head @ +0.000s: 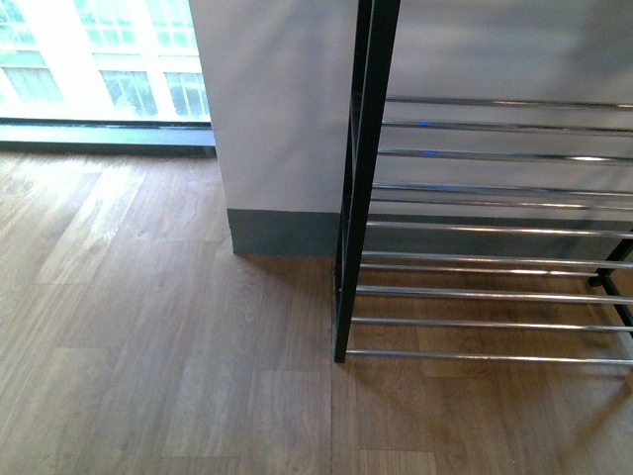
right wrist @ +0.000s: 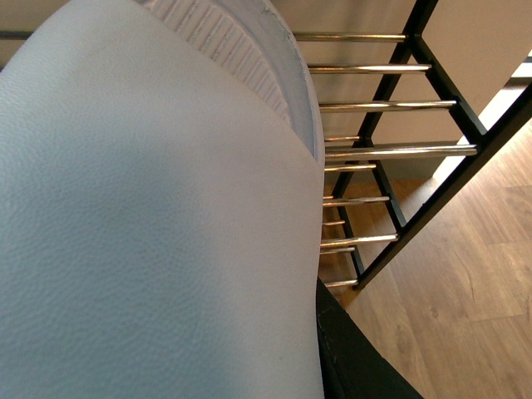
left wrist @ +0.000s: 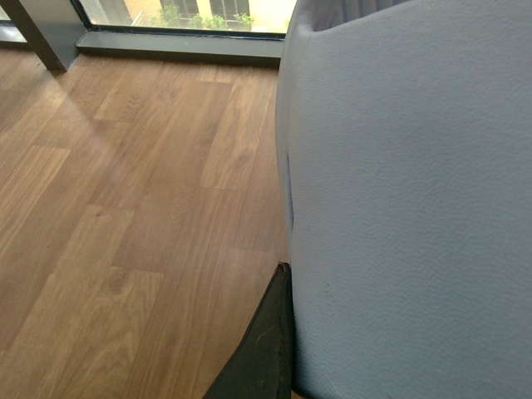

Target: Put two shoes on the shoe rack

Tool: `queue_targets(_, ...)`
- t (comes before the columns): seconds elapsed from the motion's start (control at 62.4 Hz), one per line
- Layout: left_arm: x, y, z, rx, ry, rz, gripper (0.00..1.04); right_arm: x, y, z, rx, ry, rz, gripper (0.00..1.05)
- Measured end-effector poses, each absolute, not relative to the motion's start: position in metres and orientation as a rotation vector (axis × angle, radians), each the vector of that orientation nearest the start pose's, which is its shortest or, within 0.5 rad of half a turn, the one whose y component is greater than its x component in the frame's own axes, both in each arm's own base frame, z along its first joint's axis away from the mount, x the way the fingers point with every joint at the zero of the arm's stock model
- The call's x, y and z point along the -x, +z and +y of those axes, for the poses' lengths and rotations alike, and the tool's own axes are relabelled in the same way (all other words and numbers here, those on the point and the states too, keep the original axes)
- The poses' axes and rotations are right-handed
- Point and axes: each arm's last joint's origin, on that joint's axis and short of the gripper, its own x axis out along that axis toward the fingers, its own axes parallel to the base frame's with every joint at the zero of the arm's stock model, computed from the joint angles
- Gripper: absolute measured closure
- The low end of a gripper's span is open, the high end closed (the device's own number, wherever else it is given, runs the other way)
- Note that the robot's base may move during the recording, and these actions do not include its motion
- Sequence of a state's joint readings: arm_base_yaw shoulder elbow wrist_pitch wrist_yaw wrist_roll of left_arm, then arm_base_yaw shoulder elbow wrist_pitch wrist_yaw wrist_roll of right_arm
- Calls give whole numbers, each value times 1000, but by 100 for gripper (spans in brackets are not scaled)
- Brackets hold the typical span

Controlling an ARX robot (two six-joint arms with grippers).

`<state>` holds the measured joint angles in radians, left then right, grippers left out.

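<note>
Beside the wall (head: 277,99), the shoe rack (head: 361,198) runs rightward, rods level.

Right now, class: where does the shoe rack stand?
In the front view the shoe rack fills the right side, standing on the wooden floor against the white wall.

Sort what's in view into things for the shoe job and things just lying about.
For the job:
rack
left pale shoe, filling the left wrist view, probably carried
right pale shoe, ribbed sole showing, close to the rack

Just there:
floor
window
wall
</note>
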<state>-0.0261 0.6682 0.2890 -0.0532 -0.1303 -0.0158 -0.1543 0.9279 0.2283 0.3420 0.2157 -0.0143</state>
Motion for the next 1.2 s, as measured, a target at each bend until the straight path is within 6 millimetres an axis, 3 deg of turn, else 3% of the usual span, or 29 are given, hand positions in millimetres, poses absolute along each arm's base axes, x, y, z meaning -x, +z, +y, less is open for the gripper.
queue_targets(1.203,-150,192,0,-19,106,430,103,-175,169,-33,24,-364,361,103)
